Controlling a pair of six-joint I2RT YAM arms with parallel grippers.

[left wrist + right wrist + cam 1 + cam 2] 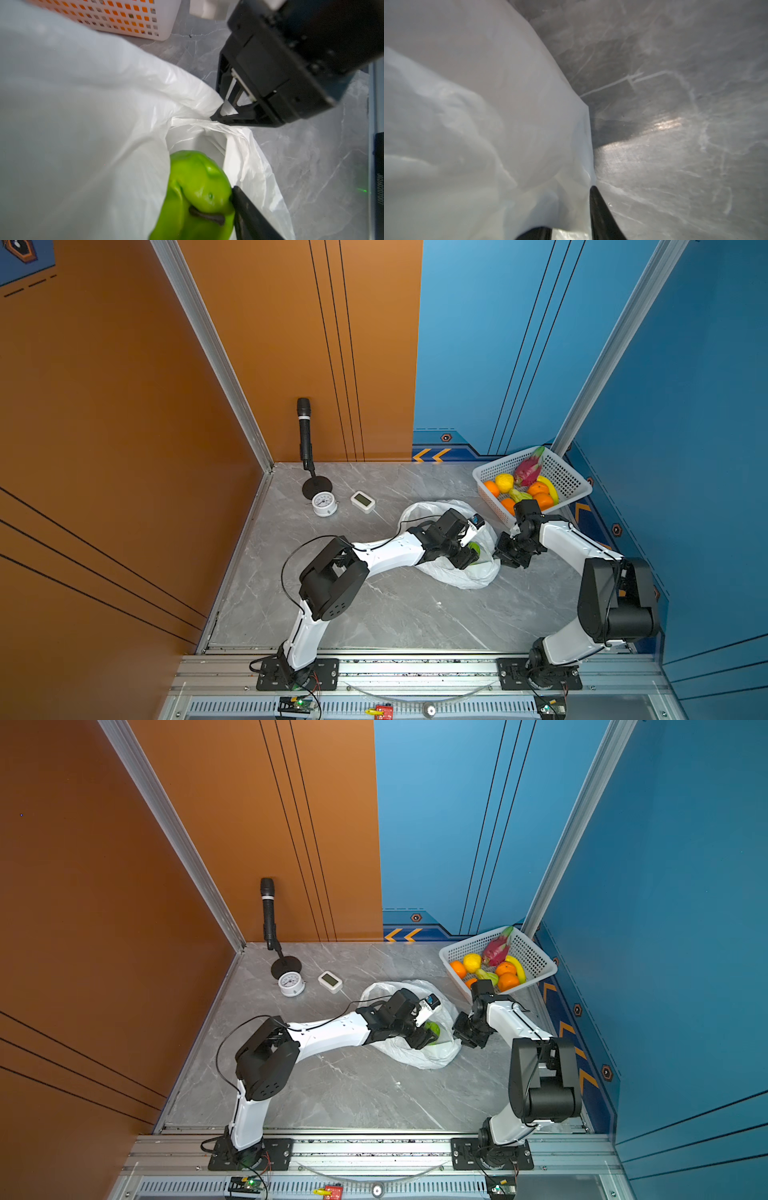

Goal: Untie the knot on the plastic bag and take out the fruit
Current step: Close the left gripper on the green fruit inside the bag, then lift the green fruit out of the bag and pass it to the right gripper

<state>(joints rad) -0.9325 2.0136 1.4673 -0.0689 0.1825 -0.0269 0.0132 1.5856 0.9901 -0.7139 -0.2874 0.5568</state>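
My right gripper clamped the limp, slippery rim of the plastic bag lying open on the table, while one finger of my left gripper touched the seemingly light, firm green bell pepper inside, its mate hidden, so I could not tell whether I held its belly.

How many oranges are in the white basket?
4. One orange sits at the left end of the basket, two sit together beside the banana, and one lies against the near wall. Others may hide underneath.
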